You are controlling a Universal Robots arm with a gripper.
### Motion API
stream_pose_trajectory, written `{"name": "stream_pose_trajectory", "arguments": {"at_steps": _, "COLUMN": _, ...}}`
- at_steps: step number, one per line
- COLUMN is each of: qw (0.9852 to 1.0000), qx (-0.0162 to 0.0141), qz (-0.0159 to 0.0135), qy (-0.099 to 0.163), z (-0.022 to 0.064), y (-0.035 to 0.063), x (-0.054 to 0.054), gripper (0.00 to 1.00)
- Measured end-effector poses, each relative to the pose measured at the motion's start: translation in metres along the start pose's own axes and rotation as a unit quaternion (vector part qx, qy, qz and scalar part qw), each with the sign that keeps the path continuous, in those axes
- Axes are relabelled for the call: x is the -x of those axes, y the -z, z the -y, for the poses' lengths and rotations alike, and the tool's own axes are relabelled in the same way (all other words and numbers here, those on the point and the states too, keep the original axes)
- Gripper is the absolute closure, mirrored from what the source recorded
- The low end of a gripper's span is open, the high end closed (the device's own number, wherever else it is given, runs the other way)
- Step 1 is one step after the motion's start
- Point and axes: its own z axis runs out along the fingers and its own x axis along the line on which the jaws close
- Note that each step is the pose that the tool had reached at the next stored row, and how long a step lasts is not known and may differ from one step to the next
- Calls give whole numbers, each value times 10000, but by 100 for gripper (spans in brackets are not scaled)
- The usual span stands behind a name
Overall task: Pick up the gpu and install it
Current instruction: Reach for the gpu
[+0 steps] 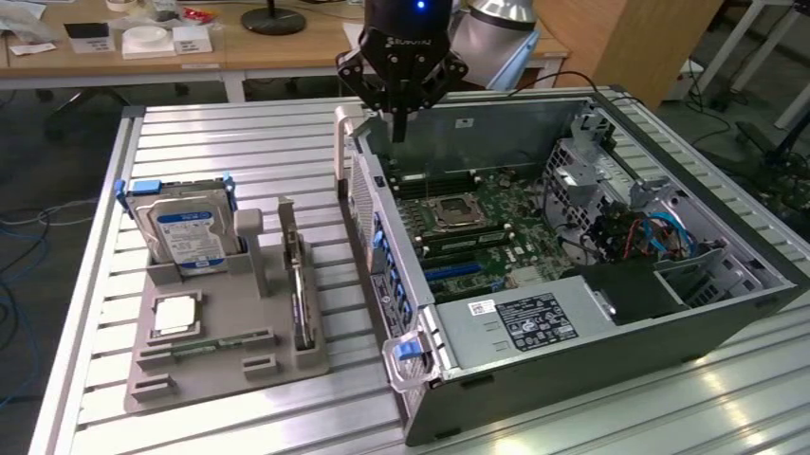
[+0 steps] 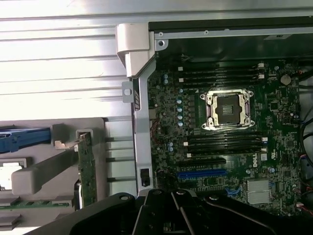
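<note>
The fingers point(image 1: 398, 125) are clenched together with nothing between them. They hang above the open computer case point(image 1: 708, 313), on the exterior view's left, over the left edge of the motherboard point(image 1: 475, 232). The gpu point(image 1: 298, 284) stands on edge in the grey holder point(image 1: 190, 379) on the slatted tabletop point(image 1: 228, 142). It is to the exterior view's left of the case, well apart from the fingers. A hard drive point(image 1: 188, 232) in a blue frame stands at the holder's far end.
</note>
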Motion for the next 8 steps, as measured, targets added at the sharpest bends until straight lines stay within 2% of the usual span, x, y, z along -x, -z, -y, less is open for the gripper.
{"name": "stream_pose_trajectory", "arguments": {"at_steps": 8, "qw": 10000, "qx": 0, "qz": 0, "qy": 0, "z": 5, "y": 1, "x": -73, "gripper": 89}}
